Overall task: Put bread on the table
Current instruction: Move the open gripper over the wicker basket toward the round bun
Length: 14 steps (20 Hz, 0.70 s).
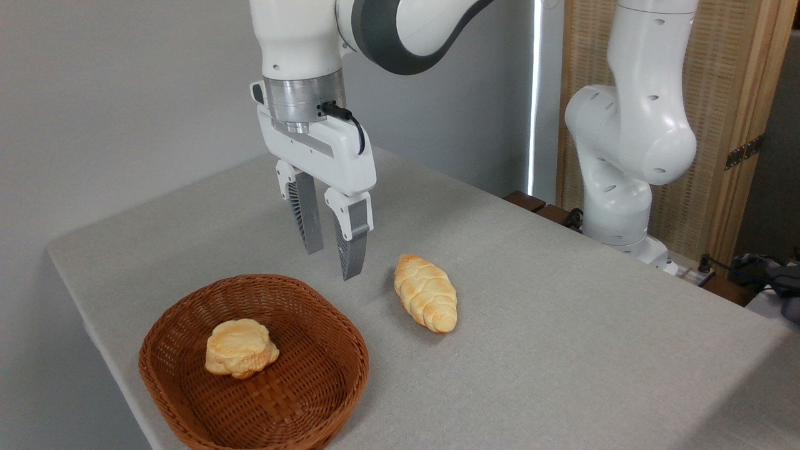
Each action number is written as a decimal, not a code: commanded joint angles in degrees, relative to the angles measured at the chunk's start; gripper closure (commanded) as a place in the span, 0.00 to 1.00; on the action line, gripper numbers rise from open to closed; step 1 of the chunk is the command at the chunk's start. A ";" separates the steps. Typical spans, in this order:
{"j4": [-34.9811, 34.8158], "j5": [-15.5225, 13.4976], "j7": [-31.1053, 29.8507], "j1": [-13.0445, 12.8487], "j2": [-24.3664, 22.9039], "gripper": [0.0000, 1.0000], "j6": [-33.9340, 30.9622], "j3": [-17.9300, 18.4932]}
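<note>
Nearest the camera, a brown wicker basket (187, 400) is sitting on the worktop (562, 350), right by its rounded front-left corner. The small lumpy golden bun (241, 347) is lying inside the basket, a bit left of its middle, pale top facing up. So the bun is sitting in the basket and not on the grey cloth.

Just past the basket to the right, a longer braided loaf (425, 292) is lying straight on the cloth, angled so 1 end is pointing toward the back. It's sitting near the basket but not touching it.

Behind the basket's far rim, the end effector (332, 264) is hanging in the air pointing down, its 2 grey fingers (350, 244) standing wide apart with nothing between them. It's hovering between basket and loaf, touching neither.

Further back on the right, the white arm's base (615, 206) is standing beside the worktop, in front of a wooden screen (725, 94).
</note>
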 commanded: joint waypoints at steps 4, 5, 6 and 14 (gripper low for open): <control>0.92 0.05 -0.06 -0.20 -0.28 0.00 -2.02 0.43; 0.92 0.05 -0.06 -0.20 -0.28 0.00 -2.02 0.52; 0.92 0.05 -0.06 -0.20 -0.28 0.00 -2.02 0.52; 0.92 -0.03 0.03 -0.20 -0.02 0.00 1.39 0.43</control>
